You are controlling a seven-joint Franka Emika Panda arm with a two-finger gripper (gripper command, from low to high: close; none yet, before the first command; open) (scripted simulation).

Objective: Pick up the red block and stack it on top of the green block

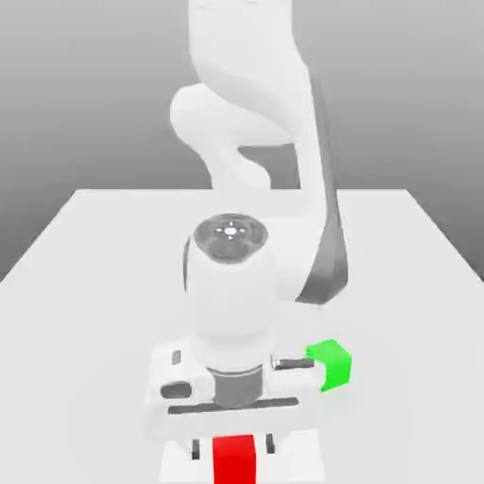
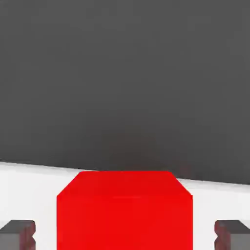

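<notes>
The red block (image 1: pixel 233 460) sits on the white table (image 1: pixel 85 284) at its near edge in the exterior view. My gripper (image 1: pixel 233 444) is lowered straight over it, one finger on each side. In the hand view the red block (image 2: pixel 124 210) lies between the two dark fingertips (image 2: pixel 19 233), and a strip of white table shows between each fingertip and the block's sides, so the gripper (image 2: pixel 125 234) is open around it without touching. The green block (image 1: pixel 331 365) rests on the table just to the exterior view's right of the hand, partly hidden behind it.
The arm's white links (image 1: pixel 255 113) rise over the middle of the table. Bare white tabletop stretches to both sides and to the far edge (image 1: pixel 242 192). In the hand view the table's edge (image 2: pixel 29 167) runs close beyond the red block.
</notes>
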